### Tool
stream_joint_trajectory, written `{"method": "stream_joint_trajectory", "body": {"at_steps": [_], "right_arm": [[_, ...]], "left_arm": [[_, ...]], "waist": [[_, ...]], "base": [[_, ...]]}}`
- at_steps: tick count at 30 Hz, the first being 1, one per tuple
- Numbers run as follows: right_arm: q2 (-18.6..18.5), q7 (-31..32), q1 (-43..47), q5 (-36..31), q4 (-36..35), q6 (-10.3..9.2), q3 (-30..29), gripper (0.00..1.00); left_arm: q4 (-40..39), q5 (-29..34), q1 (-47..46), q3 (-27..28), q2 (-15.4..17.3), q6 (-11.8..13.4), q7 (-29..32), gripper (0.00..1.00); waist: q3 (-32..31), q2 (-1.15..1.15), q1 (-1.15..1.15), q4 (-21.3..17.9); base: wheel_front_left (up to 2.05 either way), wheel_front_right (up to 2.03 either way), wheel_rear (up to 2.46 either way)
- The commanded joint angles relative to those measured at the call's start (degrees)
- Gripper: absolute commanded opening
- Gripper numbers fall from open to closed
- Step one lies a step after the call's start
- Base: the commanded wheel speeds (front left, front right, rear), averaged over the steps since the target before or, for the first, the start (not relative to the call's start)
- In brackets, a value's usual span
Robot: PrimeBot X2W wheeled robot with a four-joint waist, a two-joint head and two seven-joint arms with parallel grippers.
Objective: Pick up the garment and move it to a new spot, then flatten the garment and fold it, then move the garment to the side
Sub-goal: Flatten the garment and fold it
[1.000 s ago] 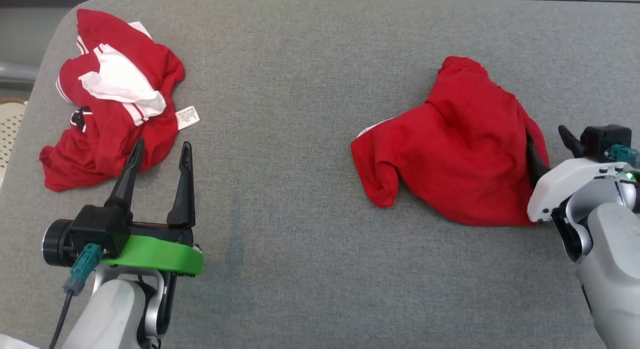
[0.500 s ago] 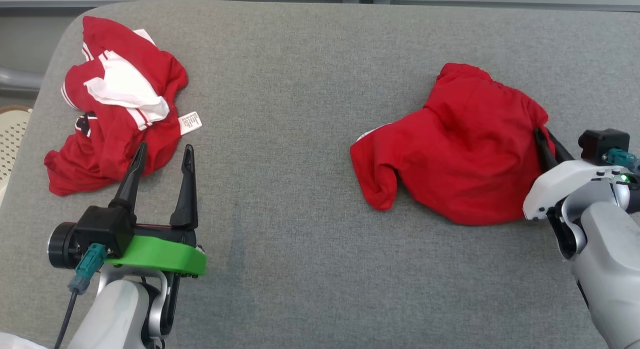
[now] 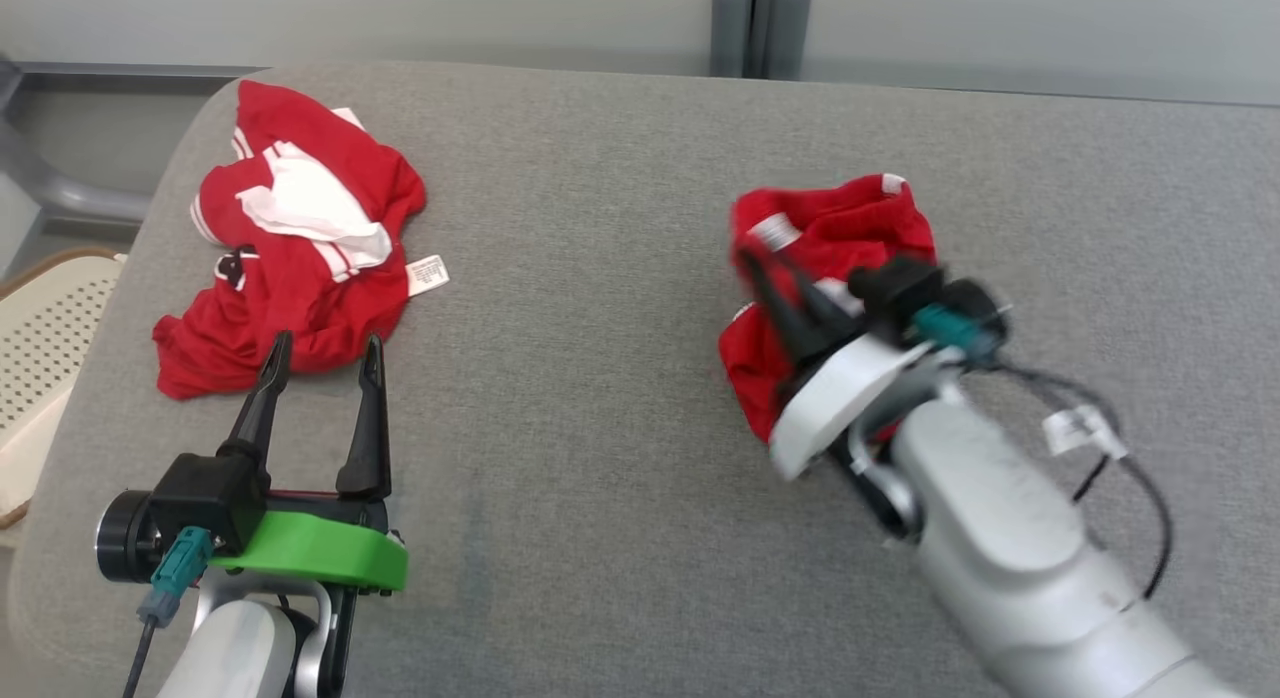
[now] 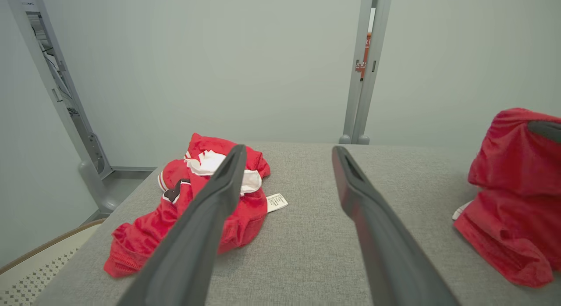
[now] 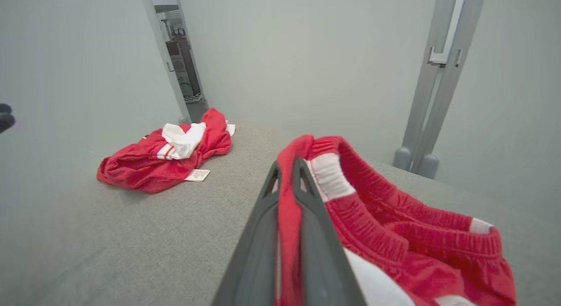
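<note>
Fingers (image 5: 262, 240) of the right gripper (image 5: 285, 168) press together on a fold of the red shorts (image 5: 394, 209), pinching it just beside the elastic waistband. That ribbed edge probably gives a firmer hold than the loose cloth. In the head view the shorts hang bunched from the grip at about two o'clock. In the left wrist view their lower folds seem to touch the grey table (image 3: 600, 398), so the carry to a new spot looks barely under way. At eight o'clock the left gripper (image 3: 325, 343) hovers with its fingers spread wide and nothing between them, likely waiting to take a second corner for flattening. A crumpled red-and-white garment (image 3: 300, 268) lies apart at ten o'clock, its white label (image 3: 427, 273) showing.
</note>
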Motion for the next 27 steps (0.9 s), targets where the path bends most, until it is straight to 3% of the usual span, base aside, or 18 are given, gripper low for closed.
{"method": "stream_joint_trajectory", "body": {"at_steps": [1,7,8,9,10,14,19,27], "right_arm": [[0.4,0.6,1.8,-0.1,-0.4,-0.08,2.5,0.00],[2.6,0.8,6.2,0.9,-0.4,-0.07,14.6,0.02],[2.7,0.8,6.7,1.0,0.0,-0.08,15.9,0.24],[2.7,0.6,7.3,1.3,0.3,-0.08,17.3,0.96],[2.8,0.4,7.8,1.8,0.6,-0.08,18.4,1.00],[2.9,-0.5,8.1,3.7,-0.8,-0.08,19.8,1.00],[3.0,-1.3,7.8,2.0,-2.8,-0.08,15.2,1.00],[-2.1,1.1,14.2,-2.1,-9.7,-0.07,6.8,1.00]], "left_arm": [[-0.3,0.3,0.8,0.2,0.3,0.2,0.0,1.00],[-0.5,0.1,1.3,-0.2,-0.1,0.4,0.0,1.00],[-0.6,0.1,1.2,-0.2,-0.2,0.4,0.0,1.00],[-0.6,0.1,1.2,-0.3,-0.3,0.5,0.0,1.00],[-0.6,0.1,1.1,-0.3,-0.3,0.5,0.0,1.00],[-0.6,0.0,1.5,0.1,-0.1,0.9,0.0,1.00],[-0.7,-0.3,2.4,0.6,0.2,1.2,0.0,1.00],[-1.3,-0.2,3.1,0.6,0.3,1.4,0.0,1.00]], "waist": [[-0.6,0.00,0.00,1.3],[-0.3,0.00,0.00,3.6],[-0.2,0.00,0.00,3.7],[-0.2,0.00,0.00,3.9],[-0.1,0.00,0.00,4.0],[-0.4,0.00,0.00,3.5],[-1.7,0.00,0.00,1.6],[-2.5,0.00,0.00,-0.2]], "base": [[0.00,0.00,0.00],[0.00,0.00,0.00],[0.00,0.00,0.00],[0.00,0.00,0.00],[0.00,0.00,0.00],[0.00,0.00,0.00],[0.00,0.00,0.00],[0.00,0.00,0.00]]}}
